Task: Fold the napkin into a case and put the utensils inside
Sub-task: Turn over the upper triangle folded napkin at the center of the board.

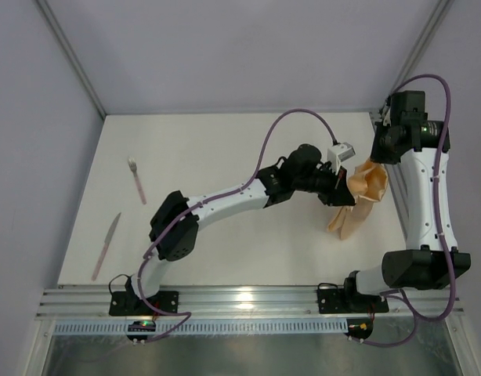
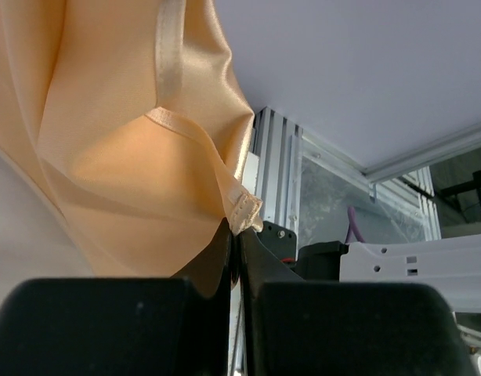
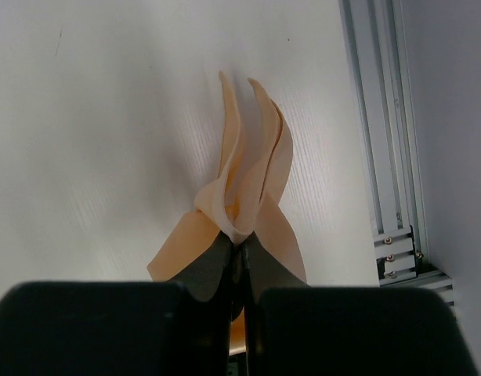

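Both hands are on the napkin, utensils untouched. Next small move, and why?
Probably draw the left hand and right hand apart to stretch the napkin out. Each is shut on a pinch of cloth, and it hangs bunched and creased between them, too crumpled to fold yet.

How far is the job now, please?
Nothing finished yet. In hand: left gripper and right gripper are both shut on the napkin, bunched, not folded. To do: make the case, then put in the upper utensil and lower utensil lying far left.

No readable text, label or number appears anywhere.
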You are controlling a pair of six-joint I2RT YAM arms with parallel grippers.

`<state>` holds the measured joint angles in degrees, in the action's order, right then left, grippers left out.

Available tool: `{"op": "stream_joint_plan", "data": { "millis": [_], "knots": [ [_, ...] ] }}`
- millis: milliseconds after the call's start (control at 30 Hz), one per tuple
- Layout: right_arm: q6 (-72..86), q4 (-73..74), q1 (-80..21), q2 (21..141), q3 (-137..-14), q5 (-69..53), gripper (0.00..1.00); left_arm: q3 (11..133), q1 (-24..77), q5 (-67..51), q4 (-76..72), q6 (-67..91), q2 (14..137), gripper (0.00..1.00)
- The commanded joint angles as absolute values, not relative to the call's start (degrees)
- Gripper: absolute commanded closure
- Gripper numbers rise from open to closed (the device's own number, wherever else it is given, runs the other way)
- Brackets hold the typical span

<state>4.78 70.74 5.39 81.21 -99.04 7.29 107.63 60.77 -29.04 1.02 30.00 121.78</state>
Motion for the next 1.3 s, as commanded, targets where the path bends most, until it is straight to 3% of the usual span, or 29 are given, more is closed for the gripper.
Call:
{"op": "stream_joint_plan", "data": {
  "millis": [0, 400, 767, 967, 1267],
  "knots": [
    [4.5, 70.8, 5.6, 83.1, -100.8, 7.4, 0.97, 106.3, 59.7, -29.4, -8.3, 34.5, 121.6, 1.0],
    [7.6, 64.2, 0.0, 91.6, -99.0, 4.9, 0.97, 95.7, 54.1, -28.7, -11.1, 35.9, 118.7, 1.0],
    [10.8, 63.3, -8.2, 104.0, -110.5, 5.2, 0.97, 88.5, 48.3, -28.9, -11.0, 35.7, 113.7, 1.0],
    [14.8, 57.8, -12.3, 109.0, -110.1, 2.1, 0.97, 78.5, 44.6, -27.3, -9.8, 35.2, 108.0, 1.0],
    [19.6, 50.2, -14.6, 108.4, -109.0, -2.6, 0.97, 75.1, 39.6, -29.0, -3.3, 26.3, 101.8, 1.0]
  ]
}}
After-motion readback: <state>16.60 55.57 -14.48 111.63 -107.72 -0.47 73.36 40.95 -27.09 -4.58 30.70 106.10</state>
